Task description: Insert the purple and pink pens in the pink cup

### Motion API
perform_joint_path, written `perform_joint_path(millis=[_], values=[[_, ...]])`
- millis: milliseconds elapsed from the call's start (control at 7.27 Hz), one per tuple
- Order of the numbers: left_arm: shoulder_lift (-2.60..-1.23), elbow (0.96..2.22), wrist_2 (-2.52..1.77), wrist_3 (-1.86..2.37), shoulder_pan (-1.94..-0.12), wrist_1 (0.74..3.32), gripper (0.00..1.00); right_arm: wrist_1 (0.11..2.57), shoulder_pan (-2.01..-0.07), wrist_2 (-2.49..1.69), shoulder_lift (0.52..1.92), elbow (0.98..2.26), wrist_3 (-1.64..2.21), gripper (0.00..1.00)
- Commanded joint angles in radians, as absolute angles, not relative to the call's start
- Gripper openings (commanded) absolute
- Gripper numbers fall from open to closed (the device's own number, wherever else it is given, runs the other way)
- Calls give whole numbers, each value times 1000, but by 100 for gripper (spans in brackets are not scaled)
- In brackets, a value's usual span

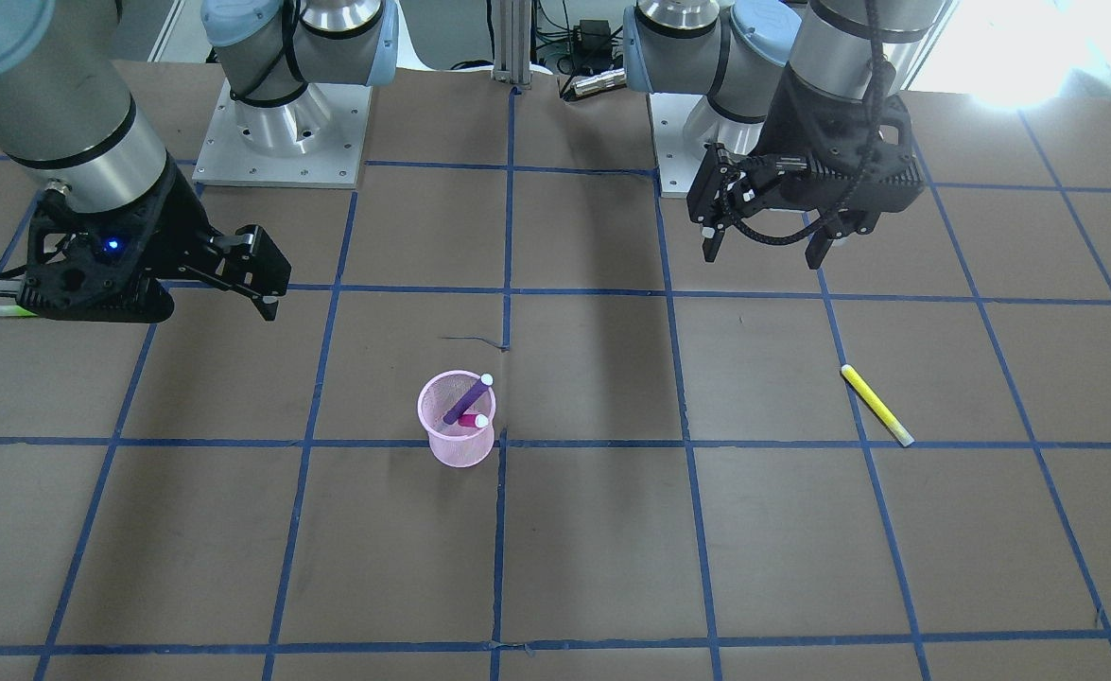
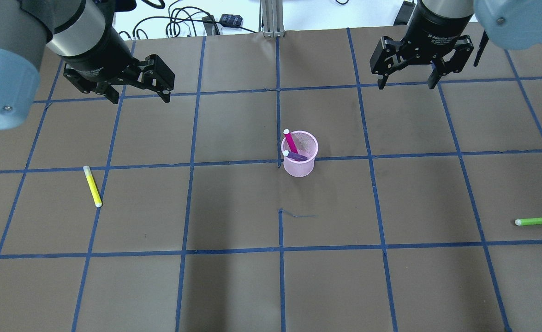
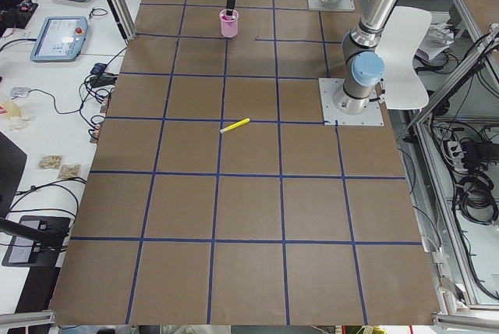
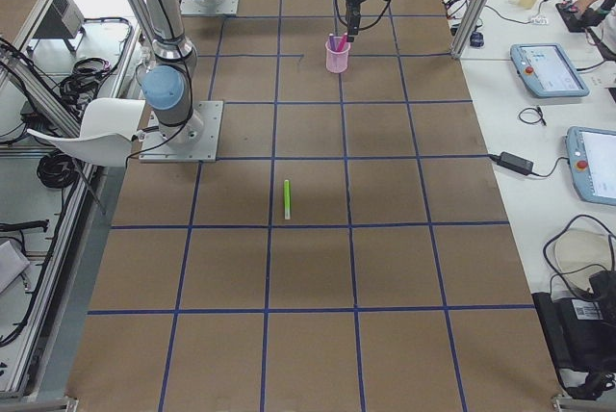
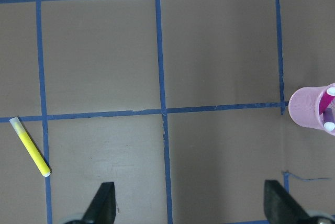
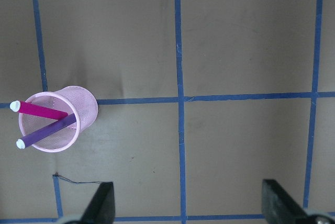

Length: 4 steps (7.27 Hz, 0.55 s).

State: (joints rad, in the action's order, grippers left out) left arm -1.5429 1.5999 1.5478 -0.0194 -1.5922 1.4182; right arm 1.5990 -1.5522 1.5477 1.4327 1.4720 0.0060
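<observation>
It's in! The pink wire-mesh cup (image 2: 299, 168) stands upright mid-table beside a blue tape crossing, and the 2 pens lean inside it: the slim purple pen (image 2: 297, 157) and the magenta-pink pen (image 2: 291, 141), white caps poking over the rim. Nothing looks left to do. The left gripper (image 2: 139, 97) and right gripper (image 2: 406, 85) hover high, well apart from the cup, pointing down, jaws spread wide, empty.

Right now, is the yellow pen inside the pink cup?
No, the yellow pen lies flat on the table, well apart from the pink cup, which holds only the purple pen and the pink pen.
</observation>
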Motion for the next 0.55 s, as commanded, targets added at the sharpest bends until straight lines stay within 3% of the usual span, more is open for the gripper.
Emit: perform_joint_path(millis=[0,413], values=[[-1542,1600,1548,-20,-1592,1417,100,1592,-1558,1545,1446,1482,17,100],[-1540,1601,1549,-57,-1591,1419,100,1574,-1557,1543,1462,1489,2,100]])
